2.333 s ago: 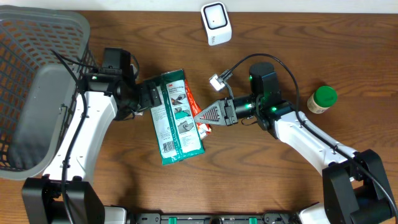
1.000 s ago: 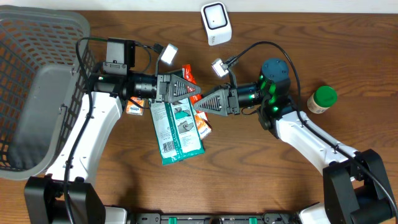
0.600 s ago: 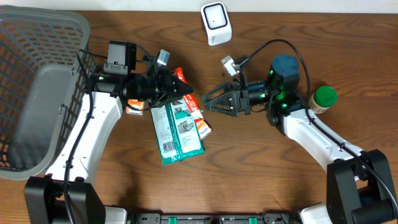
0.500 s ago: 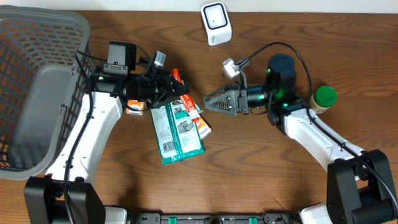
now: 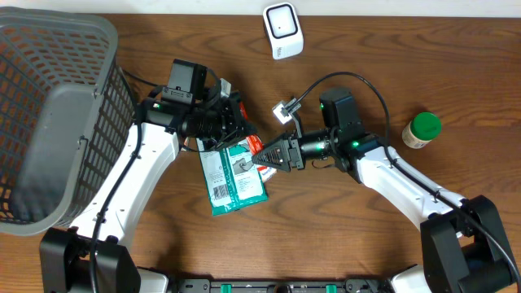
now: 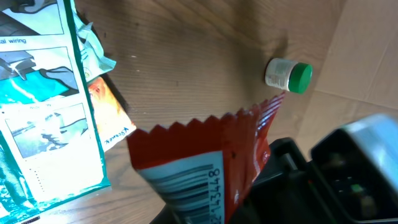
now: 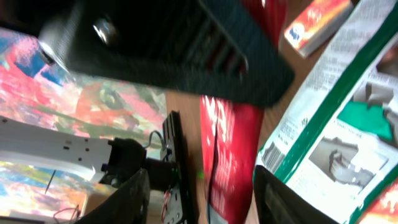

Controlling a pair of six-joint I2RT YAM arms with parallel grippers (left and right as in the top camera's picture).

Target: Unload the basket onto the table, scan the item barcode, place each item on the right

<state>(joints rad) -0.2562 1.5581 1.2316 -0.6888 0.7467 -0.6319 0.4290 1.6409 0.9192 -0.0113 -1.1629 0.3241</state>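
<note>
Nearest the robot's bases, a flat green-and-white printed plastic package (image 5: 232, 175) is lying on the brown wooden table (image 5: 342, 236). Bare wood is stretching open to either side of it along the near edge. A small orange cardboard box (image 5: 265, 171) is lying against the package's right side.

Just beyond, the right gripper (image 5: 273, 153) is pointing left over the package's upper right corner, its jaws standing apart. In the right wrist view, one end of a glossy red foil packet is reaching in between them. Whether either finger is touching it I cannot tell.

The left gripper (image 5: 232, 122) is clamping tight on that red packet, holding it off the table above the package's top edge. The packet's printed barcode is showing in the left wrist view.

On the left, a tall grey plastic mesh basket (image 5: 49, 114) is walling off that side. Far to the right, a small white bottle with a green cap (image 5: 422, 130) is sitting well apart, with open wood between it and the grippers.

At the far edge, a white box-shaped barcode scanner (image 5: 282, 30) is sitting well apart from the packet.
</note>
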